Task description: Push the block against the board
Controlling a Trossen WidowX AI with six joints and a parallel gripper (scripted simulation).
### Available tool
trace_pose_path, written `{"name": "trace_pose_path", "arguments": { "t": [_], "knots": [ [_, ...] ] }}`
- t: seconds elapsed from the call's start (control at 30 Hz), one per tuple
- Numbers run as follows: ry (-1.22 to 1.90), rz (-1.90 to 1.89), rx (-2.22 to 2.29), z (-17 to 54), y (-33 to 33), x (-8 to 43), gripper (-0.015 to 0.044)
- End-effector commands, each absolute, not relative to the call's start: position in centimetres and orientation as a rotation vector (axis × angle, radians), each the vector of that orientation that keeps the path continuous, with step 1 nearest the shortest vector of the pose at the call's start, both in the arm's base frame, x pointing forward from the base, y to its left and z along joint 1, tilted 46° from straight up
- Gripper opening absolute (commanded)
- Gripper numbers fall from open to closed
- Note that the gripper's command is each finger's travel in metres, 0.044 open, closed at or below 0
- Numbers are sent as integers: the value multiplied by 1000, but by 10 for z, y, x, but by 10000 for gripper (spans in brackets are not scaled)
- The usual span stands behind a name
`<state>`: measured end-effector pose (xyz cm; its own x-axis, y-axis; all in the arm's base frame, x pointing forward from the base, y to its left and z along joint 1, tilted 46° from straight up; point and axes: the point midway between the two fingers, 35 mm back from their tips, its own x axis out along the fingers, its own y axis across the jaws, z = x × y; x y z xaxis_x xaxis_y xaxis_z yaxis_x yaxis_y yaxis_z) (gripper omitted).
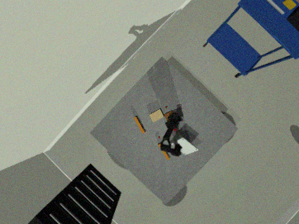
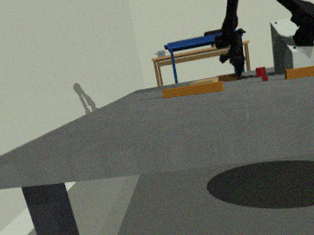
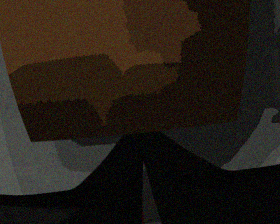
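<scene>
a grey table (image 1: 120,137) (image 2: 152,135) spreads beneath everything, with a blue cart (image 1: 235,50) (image 2: 195,42) standing well apart from it. the black arm (image 1: 168,135) (image 2: 232,9) bends over the tabletop, a white box (image 1: 187,146) (image 2: 279,48) by its base. one orange bar (image 1: 140,124) (image 2: 192,89) lies off to one side; another orange bar (image 1: 164,153) (image 2: 300,73) lies near the base. the pale tan board (image 1: 156,115) (image 2: 205,81) lies flat between the first bar and the brown block (image 1: 168,114) (image 2: 228,77) (image 3: 65,35) — just beside that block, though i can't tell if they touch. the gripper (image 1: 172,119) (image 2: 239,75) (image 3: 139,130) points down at the block, fingers closed together on nothing. small red pieces (image 1: 166,107) (image 2: 260,72) are scattered nearby.
</scene>
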<state>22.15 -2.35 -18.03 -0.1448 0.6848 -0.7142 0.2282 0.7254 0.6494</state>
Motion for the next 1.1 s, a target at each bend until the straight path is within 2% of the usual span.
{"name": "trace_pose_path", "arguments": {
  "t": [0.0, 1.07],
  "knots": [
    [1713, 466, 742, -184, -23, 227, 0],
    [1711, 467, 741, -196, -26, 274, 0]
  ]
}}
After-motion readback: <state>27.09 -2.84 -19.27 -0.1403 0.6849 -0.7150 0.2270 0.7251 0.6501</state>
